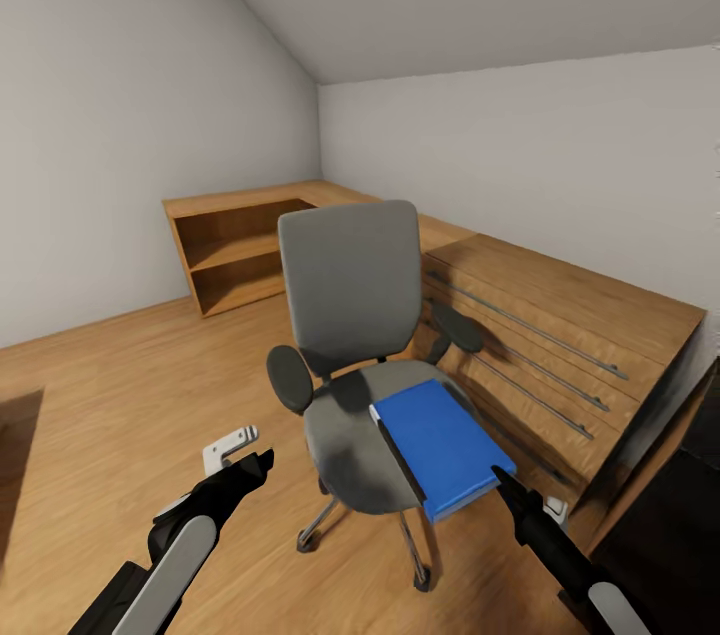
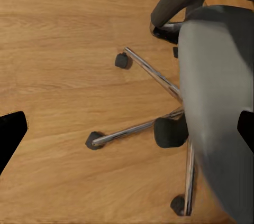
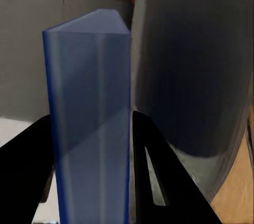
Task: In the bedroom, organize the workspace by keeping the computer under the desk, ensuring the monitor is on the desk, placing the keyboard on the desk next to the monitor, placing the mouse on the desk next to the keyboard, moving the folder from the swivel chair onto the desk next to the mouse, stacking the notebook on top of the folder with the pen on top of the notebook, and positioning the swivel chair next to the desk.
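Gripping folder (image 1: pixel 446 445) edge on swivel chair (image 1: pixel 356 345): right claw (image 3: pixel 92 182); left claw (image 1: pixel 245 460) open nr floor.

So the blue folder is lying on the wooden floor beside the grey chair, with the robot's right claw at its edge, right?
Not quite: the blue folder lies on the seat of the grey chair, not on the floor, as the head view shows. The right gripper is indeed at its edge; the right wrist view shows the folder's edge between its fingers.

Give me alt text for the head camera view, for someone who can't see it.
A grey swivel chair stands on a wooden floor with a blue folder lying on its seat. The right gripper is at the folder's near corner, the left gripper hangs beside the chair, and a wooden dresser stands behind.
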